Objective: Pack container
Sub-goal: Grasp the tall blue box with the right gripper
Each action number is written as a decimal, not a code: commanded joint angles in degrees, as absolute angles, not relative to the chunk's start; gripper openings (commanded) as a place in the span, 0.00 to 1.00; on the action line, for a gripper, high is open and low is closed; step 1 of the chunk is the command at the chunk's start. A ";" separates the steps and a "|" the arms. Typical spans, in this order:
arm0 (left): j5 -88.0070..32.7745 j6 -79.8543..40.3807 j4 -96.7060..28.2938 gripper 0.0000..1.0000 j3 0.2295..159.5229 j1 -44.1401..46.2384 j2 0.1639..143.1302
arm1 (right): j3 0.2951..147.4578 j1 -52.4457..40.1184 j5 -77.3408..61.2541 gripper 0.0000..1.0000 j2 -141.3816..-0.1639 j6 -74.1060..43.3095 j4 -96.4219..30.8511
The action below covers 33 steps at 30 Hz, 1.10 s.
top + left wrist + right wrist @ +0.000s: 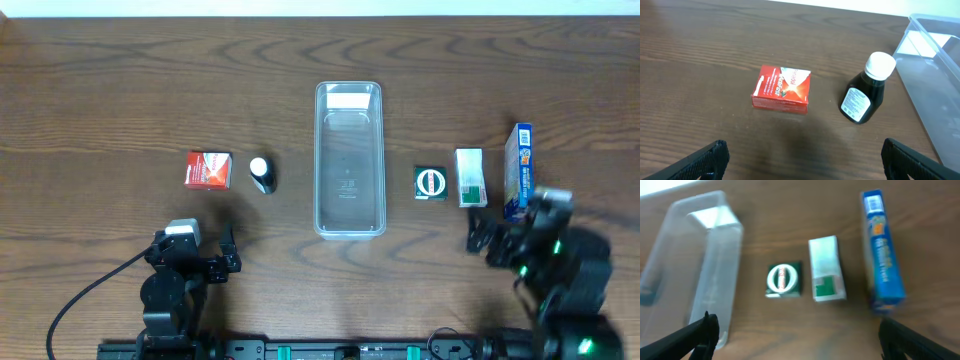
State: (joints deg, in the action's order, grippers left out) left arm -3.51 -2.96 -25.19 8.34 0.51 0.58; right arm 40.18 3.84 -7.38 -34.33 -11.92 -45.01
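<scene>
At the lower left of the overhead frame, the left gripper (805,159) hovers over the dark wooden table (100,100), its jaws spread wide and empty. At the lower right, the right gripper (800,336) is likewise spread, holding nothing. Beyond the left one lie a small red cardboard box (208,170) and a dark bottle with a white cap (262,175). Beyond the right one, side by side, sit a green square box with a white ring (431,183), a white-and-green carton (470,177) and a blue-and-white carton (518,170). The long clear plastic container (349,200) stands in the centre, apart from both groups, reaching toward the top.
</scene>
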 commanded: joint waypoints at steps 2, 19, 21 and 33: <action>-3.88 -3.03 -25.15 0.98 7.25 0.69 0.23 | 55.59 3.33 -2.39 0.99 -50.96 -8.36 -49.10; -3.88 -3.03 -25.15 0.98 7.25 0.69 0.23 | 71.24 5.30 14.74 0.82 -87.53 -9.69 -47.70; -3.88 -3.03 -25.15 0.98 7.25 0.69 0.23 | 71.24 5.43 14.79 0.80 -90.78 -10.76 -47.33; -3.88 -3.05 -25.15 0.98 7.25 0.69 0.23 | 71.22 8.08 10.09 0.43 -97.84 -17.37 -47.55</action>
